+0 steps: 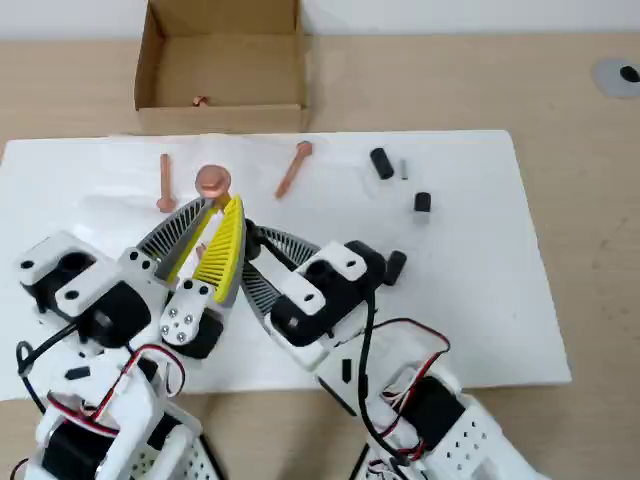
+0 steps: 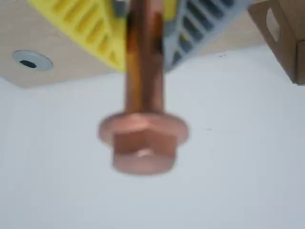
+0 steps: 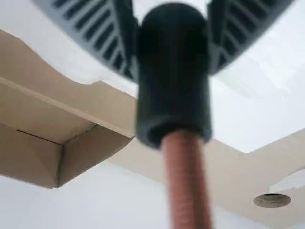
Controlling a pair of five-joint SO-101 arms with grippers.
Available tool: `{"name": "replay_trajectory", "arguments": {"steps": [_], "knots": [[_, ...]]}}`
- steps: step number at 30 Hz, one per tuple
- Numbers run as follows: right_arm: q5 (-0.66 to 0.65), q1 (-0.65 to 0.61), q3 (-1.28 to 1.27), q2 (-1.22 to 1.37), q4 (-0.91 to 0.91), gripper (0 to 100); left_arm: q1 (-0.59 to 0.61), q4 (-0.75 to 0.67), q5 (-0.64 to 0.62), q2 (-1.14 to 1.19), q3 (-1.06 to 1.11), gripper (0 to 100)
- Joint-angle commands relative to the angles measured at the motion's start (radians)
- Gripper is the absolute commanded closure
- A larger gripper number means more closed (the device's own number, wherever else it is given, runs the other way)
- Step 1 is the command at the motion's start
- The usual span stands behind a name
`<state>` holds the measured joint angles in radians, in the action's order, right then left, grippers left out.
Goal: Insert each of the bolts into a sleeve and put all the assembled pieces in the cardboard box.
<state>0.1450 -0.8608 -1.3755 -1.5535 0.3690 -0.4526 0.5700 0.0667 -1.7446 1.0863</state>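
Your left fingers point(image 2: 86, 24) pinch the bolt point(image 2: 143, 143) by its shank, head pointing far toward the cardboard box point(image 1: 220, 118), and your right fingers point(image 3: 90, 28) clamp the black sleeve point(image 3: 174, 71) around its threaded end, likely so the two line up above the bench point(image 1: 450, 80) for mating.

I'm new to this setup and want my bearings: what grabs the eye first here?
Mid-table over the white sheet, the left gripper clamps a copper bolt by its shank, while the right gripper holds a black sleeve with a copper shank running into it. Beyond them lie two loose bolts and spare sleeves, with the cardboard box just past the sheet.
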Motion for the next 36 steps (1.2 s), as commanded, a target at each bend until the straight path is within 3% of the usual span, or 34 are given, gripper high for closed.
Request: {"name": "replay_trajectory", "arguments": {"steps": [1, 20, 36], "knots": [[-0.005, 0.019, 0.012, -0.019, -0.026, 98.9, -0.014, 0.002, 0.003, -0.005, -0.012, 100], [-0.002, 0.016, 0.012, -0.013, -0.026, 98.9, -0.02, 0.002, -0.032, -0.001, -0.005, 100], [-0.002, 0.015, 0.013, -0.019, -0.026, 98.9, -0.018, -0.058, 0.031, 0.001, 0.055, 100]]}}
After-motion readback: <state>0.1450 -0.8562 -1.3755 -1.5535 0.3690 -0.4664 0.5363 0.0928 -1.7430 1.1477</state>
